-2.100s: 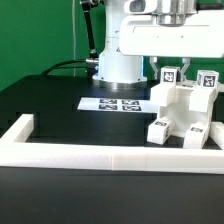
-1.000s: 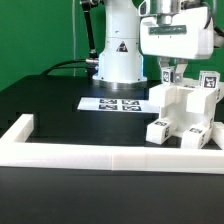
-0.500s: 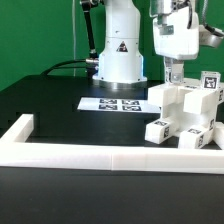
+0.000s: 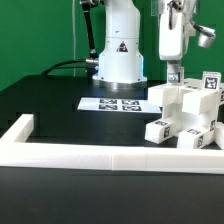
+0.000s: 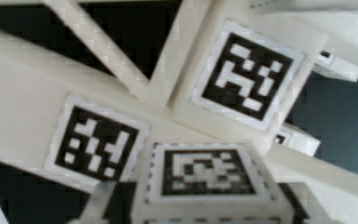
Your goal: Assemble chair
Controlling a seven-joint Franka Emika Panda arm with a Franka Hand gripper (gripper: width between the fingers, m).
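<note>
Exterior view: one chair (image 4: 185, 117), one end effector (image 4: 174, 75).

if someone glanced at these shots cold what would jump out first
Probably the chunky white chair at the exterior view's right, dotted with black-and-white tags, with the gripper shut on a part at its top. Next, the marker board flat on the black table before the robot's base.

hand (image 4: 174, 72) seemingly clamped on chair (image 4: 185, 115)
</note>
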